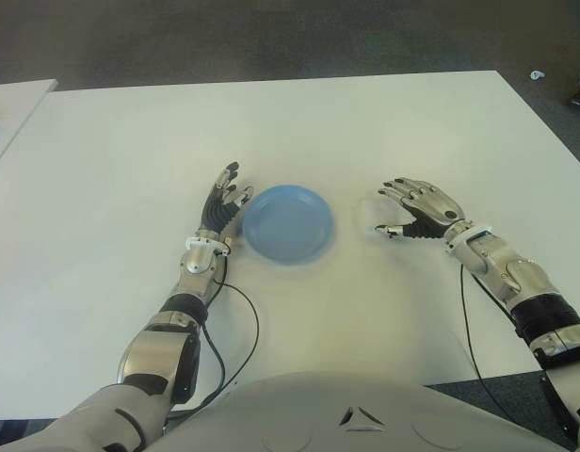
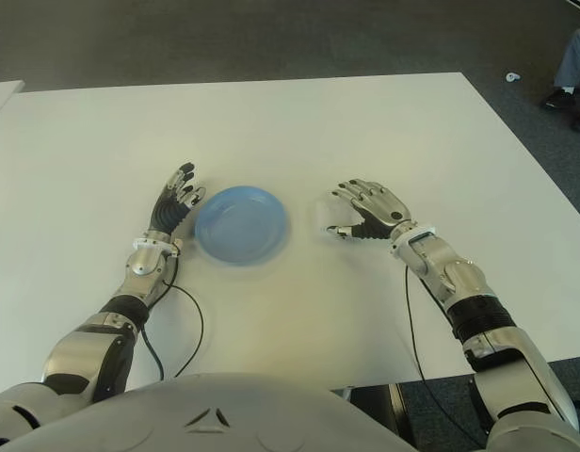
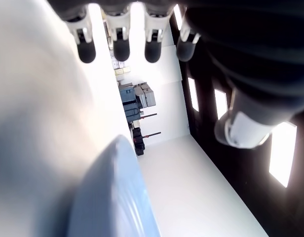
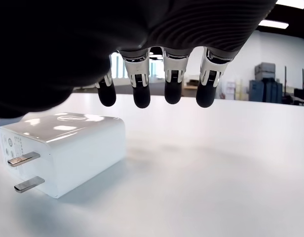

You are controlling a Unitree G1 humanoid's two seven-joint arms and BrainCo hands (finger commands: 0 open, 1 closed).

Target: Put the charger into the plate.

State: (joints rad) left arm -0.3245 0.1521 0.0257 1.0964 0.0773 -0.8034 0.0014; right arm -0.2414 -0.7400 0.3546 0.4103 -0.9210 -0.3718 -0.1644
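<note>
The white charger (image 4: 63, 148) lies on the table with two metal prongs sticking out of one end. My right hand (image 1: 392, 209) hovers over it, open, fingers (image 4: 142, 89) stretched above the block and not touching it. The blue plate (image 1: 288, 223) sits a little to the left of that hand, with nothing in it. My left hand (image 1: 232, 188) shows open beside the plate's left rim (image 3: 117, 197), fingers straight and holding nothing.
The white table (image 1: 365, 122) stretches wide on all sides. A black cable (image 1: 245, 330) loops near the front edge by my left forearm. A second table corner (image 1: 12, 99) shows at far left. A person's shoe (image 2: 561, 96) is on the floor at far right.
</note>
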